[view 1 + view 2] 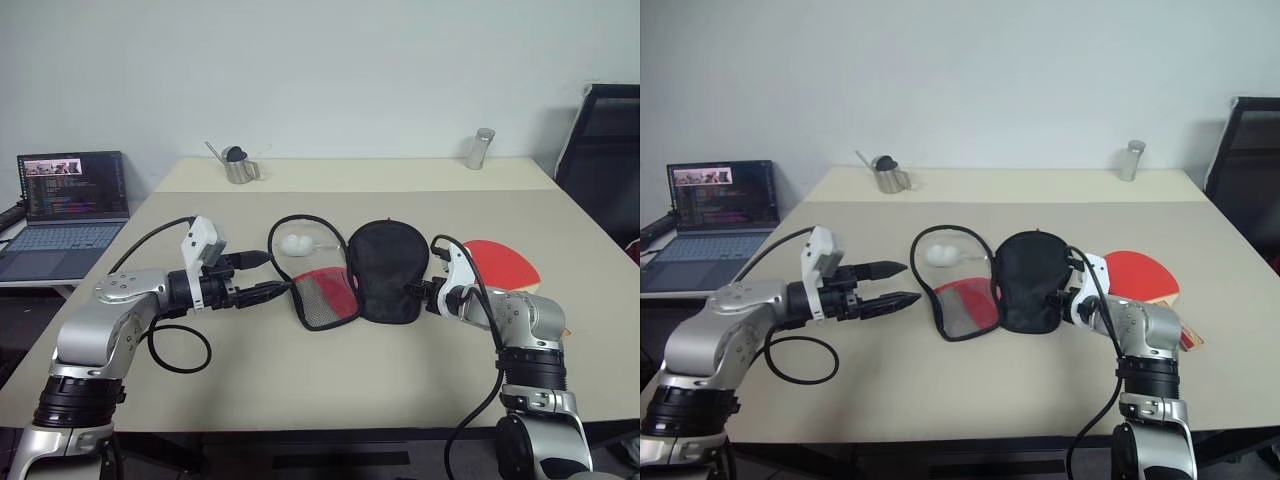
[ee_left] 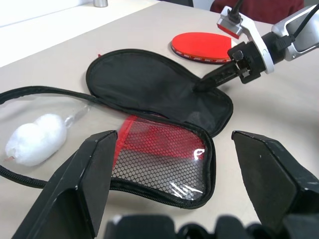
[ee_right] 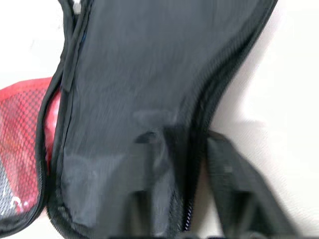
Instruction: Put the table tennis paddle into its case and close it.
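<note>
The big table (image 1: 300,400) holds everything. In the middle lies the case (image 1: 385,270), flopped open like a book: its black half sits up the middle and its red mesh half lies at about eight o'clock from that. The table tennis paddle (image 1: 505,265) lies flat, red face up, at about three o'clock from the case and just behind the right arm; its handle is mostly hidden, but the tip shows to the right of the arm, so its long side runs toward the front right. The right gripper (image 1: 410,290) is much nearer to it, right at the black half's edge, with one finger on each side of that edge, partly spread, and no firm pinch that I can see. The left gripper (image 1: 902,285) hangs spread wide and empty at nine o'clock from the case.
</note>
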Motion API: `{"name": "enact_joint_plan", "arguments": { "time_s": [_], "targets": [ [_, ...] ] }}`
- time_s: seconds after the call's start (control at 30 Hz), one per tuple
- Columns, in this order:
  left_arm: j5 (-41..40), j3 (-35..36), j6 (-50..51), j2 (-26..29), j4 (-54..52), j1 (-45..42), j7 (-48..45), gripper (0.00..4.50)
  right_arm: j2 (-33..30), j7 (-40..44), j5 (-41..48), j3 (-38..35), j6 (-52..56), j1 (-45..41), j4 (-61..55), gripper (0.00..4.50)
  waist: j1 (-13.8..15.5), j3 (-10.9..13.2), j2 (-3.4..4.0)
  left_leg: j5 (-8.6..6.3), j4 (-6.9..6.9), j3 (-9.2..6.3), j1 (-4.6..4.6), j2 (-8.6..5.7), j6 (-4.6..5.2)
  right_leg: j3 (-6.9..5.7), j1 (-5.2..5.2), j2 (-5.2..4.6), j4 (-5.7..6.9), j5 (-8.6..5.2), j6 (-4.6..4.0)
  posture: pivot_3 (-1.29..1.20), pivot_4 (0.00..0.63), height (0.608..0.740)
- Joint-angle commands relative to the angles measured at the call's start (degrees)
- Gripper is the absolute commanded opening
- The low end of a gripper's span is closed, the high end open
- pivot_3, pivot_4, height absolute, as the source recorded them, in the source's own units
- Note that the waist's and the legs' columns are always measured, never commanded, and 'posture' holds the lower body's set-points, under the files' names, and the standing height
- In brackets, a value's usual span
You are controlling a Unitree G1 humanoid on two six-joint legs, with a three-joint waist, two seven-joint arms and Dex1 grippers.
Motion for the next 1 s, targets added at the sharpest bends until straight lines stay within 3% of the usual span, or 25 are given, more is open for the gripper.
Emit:
{"name": "enact_joint_plan", "arguments": {
  "time_s": [0.03,0.17,0.4,0.7,1.0],
  "targets": [
    [-0.52,0.85,-1.16,-0.09,-1.63,-0.77,-0.36,4.03,-3.85,4.25,0.70,0.90,-3.20,0.24,-4.30,3.03,0.04,0.00,0.00,0.00,0.00,0.00,0.00,0.00,0.00,0.00,0.00,0.00,0.00,0.00,0.00,0.00,0.150,0.740],
    [-1.24,0.83,-0.59,-0.10,-2.20,-0.90,-0.85,4.03,-6.89,9.46,3.89,0.55,-4.18,1.73,-7.98,4.46,0.02,0.00,-0.01,0.00,0.00,0.00,0.00,0.00,0.00,0.00,0.01,0.00,-0.01,0.00,0.00,0.00,0.150,0.740],
    [-2.51,-1.19,0.84,-1.27,-4.65,-2.24,-1.95,4.03,-17.73,19.81,5.42,0.76,-8.63,5.65,-13.78,4.46,0.54,0.02,-0.03,-0.01,0.01,-0.01,-0.01,0.00,0.01,-0.01,0.06,0.00,-0.10,0.00,0.00,0.00,0.150,0.740],
    [4.73,-9.68,-4.64,-3.52,-1.51,-5.13,-3.46,4.03,-33.88,29.89,-0.28,3.02,-17.53,14.42,-6.59,4.46,0.66,0.06,-0.11,-0.02,0.02,-0.03,-0.01,-0.03,0.03,-0.02,0.12,0.01,-0.17,0.00,0.01,0.00,0.150,0.740],
    [5.87,-11.63,-5.99,-7.44,1.38,-8.95,-4.62,4.03,-37.17,31.56,-4.47,2.03,-25.82,15.69,7.48,4.46,0.51,0.11,-0.17,-0.01,0.05,0.01,0.01,-0.01,0.04,0.01,0.13,0.03,-0.11,0.00,0.01,0.00,0.150,0.740]
  ]
}}
